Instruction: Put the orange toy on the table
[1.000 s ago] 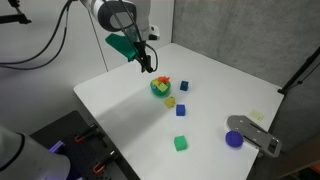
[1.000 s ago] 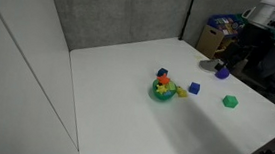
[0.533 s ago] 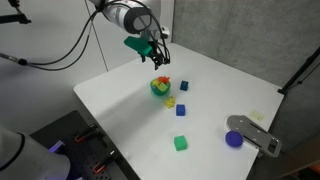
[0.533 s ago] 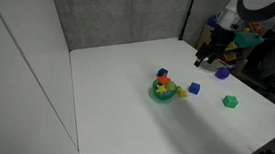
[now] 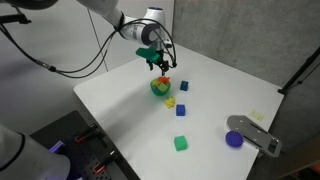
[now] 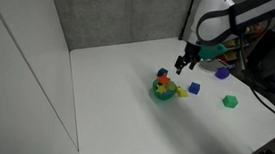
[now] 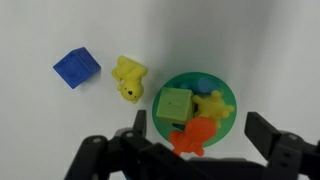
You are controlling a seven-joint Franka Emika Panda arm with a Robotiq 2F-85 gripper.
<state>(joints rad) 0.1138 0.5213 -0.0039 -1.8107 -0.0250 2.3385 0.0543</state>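
The orange toy [image 7: 195, 135] lies in a small green bowl [image 7: 228, 95] with a green cube [image 7: 172, 105] and a yellow star-shaped toy [image 7: 212, 106]. My gripper [image 7: 200, 138] is open and empty, hovering well above the bowl with the orange toy between its fingers [image 7: 265, 130] in the wrist view. In both exterior views the gripper [image 5: 158, 66] [image 6: 184, 64] hangs well above the bowl [image 5: 160, 88] [image 6: 162, 90], where the orange toy [image 6: 162, 82] shows as a small spot. The bowl stands on the white table [image 5: 120, 105] [image 6: 115, 105].
Beside the bowl lie a yellow toy [image 7: 128, 78] and a blue block [image 7: 76, 68]. Further out on the table are another blue block [image 5: 181, 111], a green cube [image 5: 180, 143], a purple piece [image 5: 234, 139] and a grey object [image 5: 255, 132].
The gripper has travelled across the table to a spot well above the green bowl. The toys and blocks have not moved.
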